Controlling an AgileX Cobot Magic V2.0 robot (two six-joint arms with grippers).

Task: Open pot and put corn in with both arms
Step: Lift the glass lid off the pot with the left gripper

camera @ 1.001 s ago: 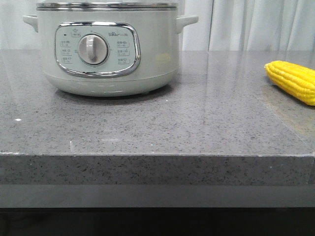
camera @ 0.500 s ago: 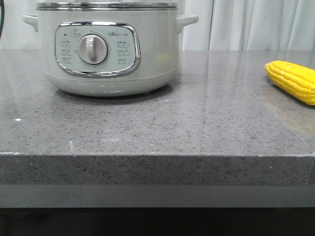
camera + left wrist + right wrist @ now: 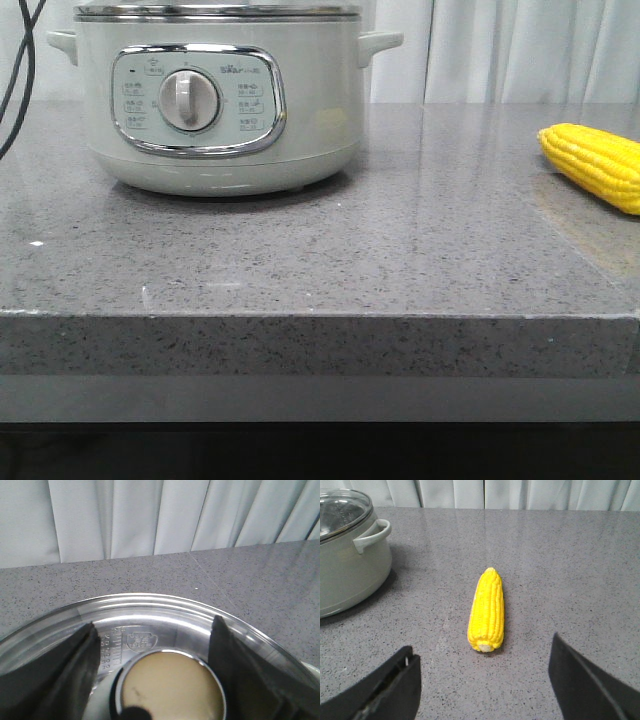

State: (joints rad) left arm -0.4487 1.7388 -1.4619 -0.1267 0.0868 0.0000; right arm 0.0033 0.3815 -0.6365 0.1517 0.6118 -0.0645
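The pale grey-green pot (image 3: 215, 100) stands at the table's back left, its dial facing me and its glass lid on. The yellow corn (image 3: 595, 165) lies on the table at the right. In the left wrist view my left gripper (image 3: 155, 625) is open over the lid (image 3: 150, 612), one finger on each side of the beige lid knob (image 3: 170, 687), not touching it. In the right wrist view my right gripper (image 3: 483, 645) is open and empty above the table, just short of the corn's (image 3: 487, 610) near end. The pot (image 3: 345, 565) shows beside it.
The grey stone table (image 3: 320, 250) ends in a front edge close to the camera. A white curtain (image 3: 520, 50) hangs behind. A black cable (image 3: 15, 70) hangs at the far left beside the pot's handle.
A black cable has swung into the front view at the upper left. The pot and the corn have not moved.
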